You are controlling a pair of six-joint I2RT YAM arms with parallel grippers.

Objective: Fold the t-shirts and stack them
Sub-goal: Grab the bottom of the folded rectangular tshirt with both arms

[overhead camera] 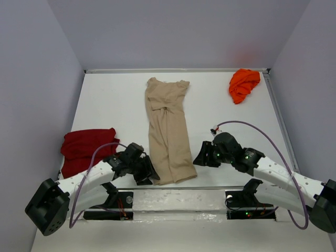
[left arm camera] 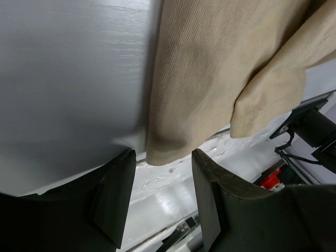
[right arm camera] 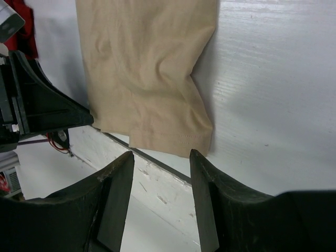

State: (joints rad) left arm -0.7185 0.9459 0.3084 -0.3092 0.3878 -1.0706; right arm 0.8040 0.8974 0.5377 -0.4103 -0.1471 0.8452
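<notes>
just ahead of the left gripper lies the near hem corner of the tan t-shirt. its jaws stand partly apart and hold nothing, with the cloth edge at their tips. across the hem, the right gripper sits at the other corner, its jaws likewise parted and empty. the shirt stretches away from both as a long narrow strip on the white table. a dark red t-shirt lies folded just outside the left gripper. an orange t-shirt is crumpled well beyond the right one, at the far edge.
</notes>
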